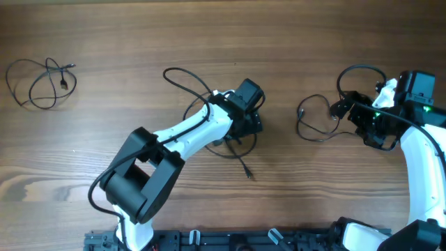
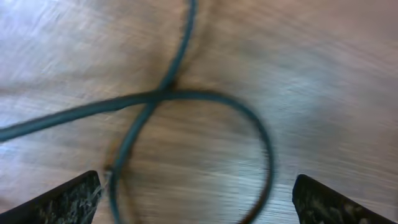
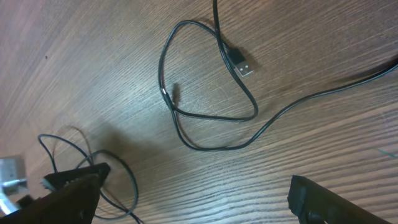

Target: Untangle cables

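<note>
1. The central tangle is lying in the middle of the surface. The left gripper is hovering directly over it, so the left arm is by far the nearer one.
2. The left jaws are standing wide apart and gripping nothing, though the wrist view is blurred.
3. Within the tangle, the crossing of two strands is sitting ahead of the left jaws, not between them. A round loop is hanging from it down into the gap, and one side of it is passing just beside a fingertip.
4. One strand is running sideways from that crossing, along the line on which the jaws close. Another is leading straight away from them, and this one looks the better pinch. The gripper probably needs to advance toward the crossing before closing.
5. On the right-arm side of the tangle, apart from it, a second cable with a USB plug is lying in loose loops. The right gripper is holding its jaws wide and empty, and the loops are lying ahead of them.
6. Well apart from the tangle on the opposite side, a third cable is resting coiled by itself, seemingly already separated.
</note>
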Robot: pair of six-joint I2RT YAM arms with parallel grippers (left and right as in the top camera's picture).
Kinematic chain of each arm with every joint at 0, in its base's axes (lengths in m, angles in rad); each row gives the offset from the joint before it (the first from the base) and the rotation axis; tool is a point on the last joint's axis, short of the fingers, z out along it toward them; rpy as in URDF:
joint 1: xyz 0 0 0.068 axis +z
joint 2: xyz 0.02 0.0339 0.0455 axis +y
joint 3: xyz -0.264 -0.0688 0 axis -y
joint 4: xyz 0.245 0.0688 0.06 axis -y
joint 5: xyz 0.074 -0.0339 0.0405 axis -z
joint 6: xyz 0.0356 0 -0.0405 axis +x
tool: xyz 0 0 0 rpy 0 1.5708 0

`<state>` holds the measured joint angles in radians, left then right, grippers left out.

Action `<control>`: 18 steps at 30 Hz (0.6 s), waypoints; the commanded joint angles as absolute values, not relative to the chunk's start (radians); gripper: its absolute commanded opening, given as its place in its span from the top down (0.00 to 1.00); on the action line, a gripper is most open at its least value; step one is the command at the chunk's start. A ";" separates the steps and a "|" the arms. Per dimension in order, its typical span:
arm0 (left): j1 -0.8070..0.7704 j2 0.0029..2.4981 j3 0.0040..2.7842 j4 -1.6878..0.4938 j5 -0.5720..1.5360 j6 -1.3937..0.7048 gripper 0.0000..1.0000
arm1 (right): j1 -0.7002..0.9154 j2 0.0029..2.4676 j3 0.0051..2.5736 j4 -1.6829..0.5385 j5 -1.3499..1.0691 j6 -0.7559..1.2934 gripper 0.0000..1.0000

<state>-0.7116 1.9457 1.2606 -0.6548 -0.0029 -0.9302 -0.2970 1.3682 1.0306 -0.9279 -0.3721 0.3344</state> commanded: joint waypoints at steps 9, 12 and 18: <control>-0.716 1.977 1.261 -0.664 0.154 -0.860 0.00 | -0.294 1.364 1.026 -0.916 -0.358 0.321 0.00; -0.728 1.977 1.261 -0.673 0.209 -0.737 0.00 | -0.294 1.365 1.026 -0.908 -0.358 0.317 0.00; -0.810 2.019 1.261 -0.788 0.156 -0.628 0.12 | -0.294 1.365 1.026 -0.896 -0.358 0.317 0.00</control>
